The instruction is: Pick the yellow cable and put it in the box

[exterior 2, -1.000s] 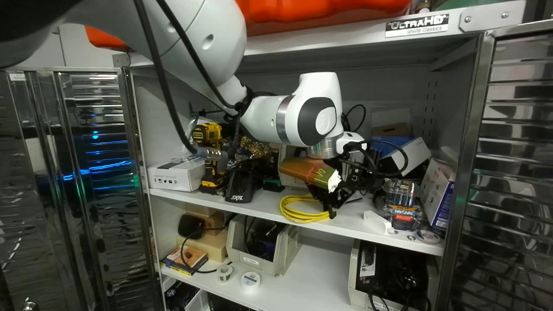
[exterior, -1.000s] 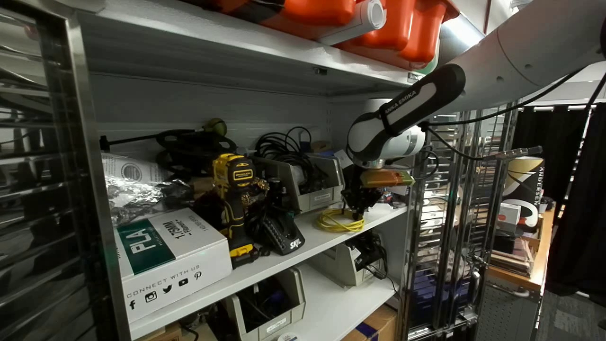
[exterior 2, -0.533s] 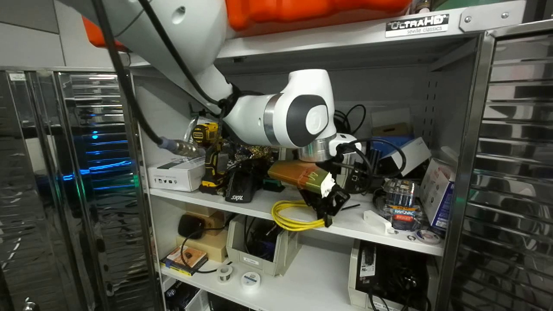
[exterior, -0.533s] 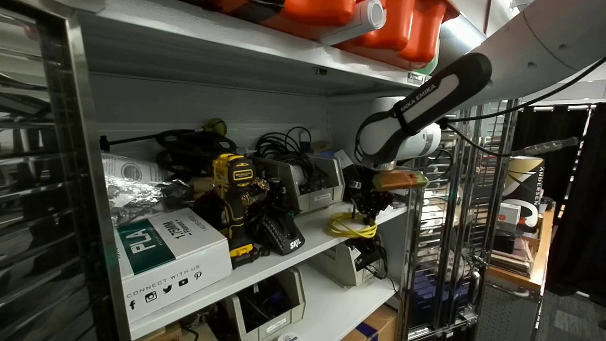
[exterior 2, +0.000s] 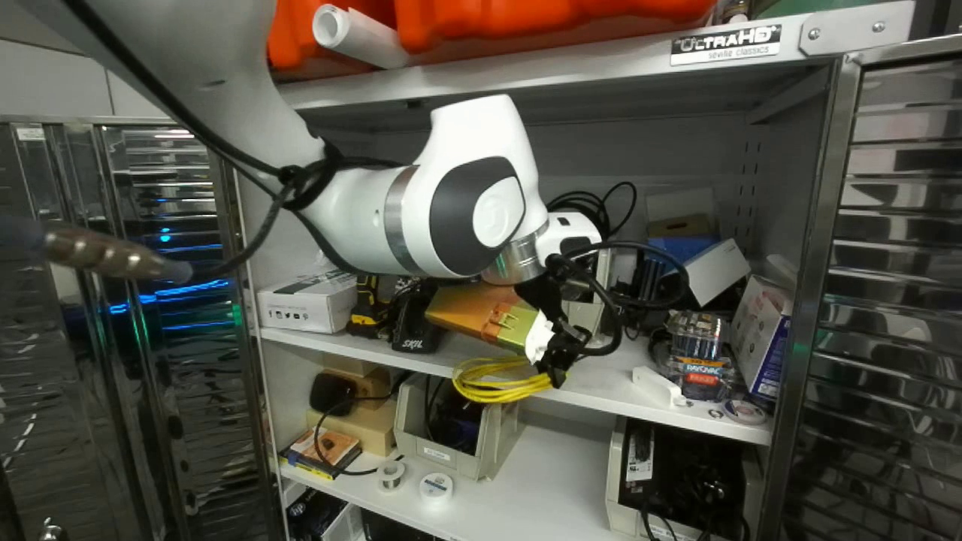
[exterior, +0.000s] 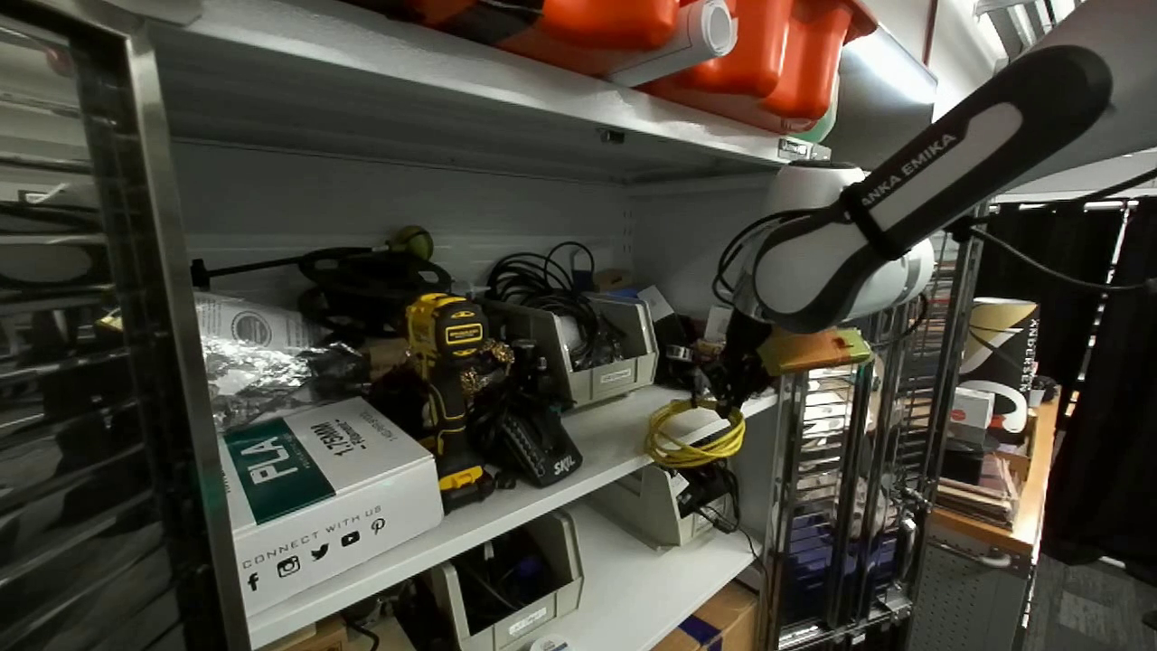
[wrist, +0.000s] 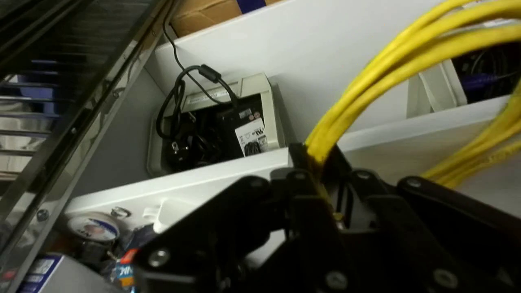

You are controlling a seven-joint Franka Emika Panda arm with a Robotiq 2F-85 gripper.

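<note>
At a metal cabinet (exterior 2: 646,150), with a white arm (exterior 2: 353,218) bent above the front edge of the counter (exterior 2: 612,376).
In an exterior view, showing a white PLA box (exterior: 334,497), a grey bin (exterior: 587,382) and a yellow-and-black drill (exterior: 452,334) on the counter. Holding the yellow cable (wrist: 358,95) as a loose coil across the front edge in both exterior views; touching the counter or not, unclear. In the wrist view, gripping a bundle of its strands with jaws nearly closed.
</note>
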